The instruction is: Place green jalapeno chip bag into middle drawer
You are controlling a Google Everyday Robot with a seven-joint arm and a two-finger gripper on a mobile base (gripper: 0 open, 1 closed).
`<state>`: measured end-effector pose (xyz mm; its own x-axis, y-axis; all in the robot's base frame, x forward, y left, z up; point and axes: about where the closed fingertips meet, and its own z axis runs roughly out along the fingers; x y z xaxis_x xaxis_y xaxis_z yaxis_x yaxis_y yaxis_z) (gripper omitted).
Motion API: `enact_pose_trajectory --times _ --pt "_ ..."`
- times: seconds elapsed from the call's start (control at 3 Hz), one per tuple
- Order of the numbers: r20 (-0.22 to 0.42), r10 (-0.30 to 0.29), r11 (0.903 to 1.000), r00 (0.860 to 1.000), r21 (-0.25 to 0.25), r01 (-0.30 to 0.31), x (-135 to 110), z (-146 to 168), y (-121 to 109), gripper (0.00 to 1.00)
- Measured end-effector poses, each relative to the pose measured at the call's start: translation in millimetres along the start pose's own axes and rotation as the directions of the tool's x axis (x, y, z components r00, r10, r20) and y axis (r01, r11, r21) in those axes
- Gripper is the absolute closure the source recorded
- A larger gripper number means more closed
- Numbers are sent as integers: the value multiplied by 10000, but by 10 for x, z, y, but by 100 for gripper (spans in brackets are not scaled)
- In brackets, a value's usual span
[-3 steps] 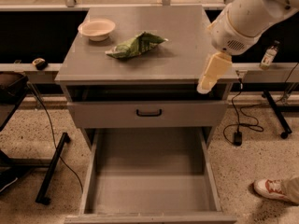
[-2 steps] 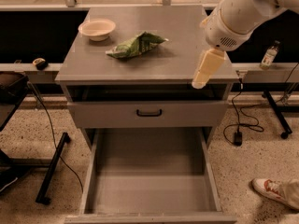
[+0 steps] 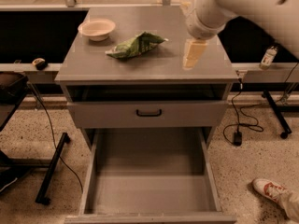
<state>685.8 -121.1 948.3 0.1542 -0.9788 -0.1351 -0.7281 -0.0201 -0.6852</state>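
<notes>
The tool hung low over the right part of the bench, at the end of the pale arm that came in from the upper right. Whether it was open or closed, one could not tell; it carried nothing.

The bag lay flat near the middle of the bench, not yet touched. Its long side ran left to right, and its right tip pointed toward the tool, which was near it but apart. This was probably a position for approach: the tool stood beside the bag and not above it, so it would need to go left before it could take hold. The bowl sat at the back left, near the bag's other end without touching it, so a grasp from the right side would leave it undisturbed.

The drawer was pulled far out below, its floor bare and its side walls low, so there was wide room for dropping the bag in. Between the bag and the drawer were the bench's front edge and the upper front with its black handle. The bag would likely have to pass forward over both and only then go down. A shoe showed on the floor at the lower right, well apart from the drawer.
</notes>
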Motion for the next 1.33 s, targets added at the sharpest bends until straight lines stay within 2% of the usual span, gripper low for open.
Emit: enact_pose_trajectory --times 0.33,0.67,1.0,1.33 --pt "103 -1116 9934 9937 293 1112 -85 382 -343 0" --pt "444 -1879 9821 9812 241 1870 -324 700 -606 0" --pt "966 -2234 9743 9699 -62 2250 -614 1016 -691 0" --pt "1489 -2292 9677 9619 -713 2416 -838 1377 -578 18"
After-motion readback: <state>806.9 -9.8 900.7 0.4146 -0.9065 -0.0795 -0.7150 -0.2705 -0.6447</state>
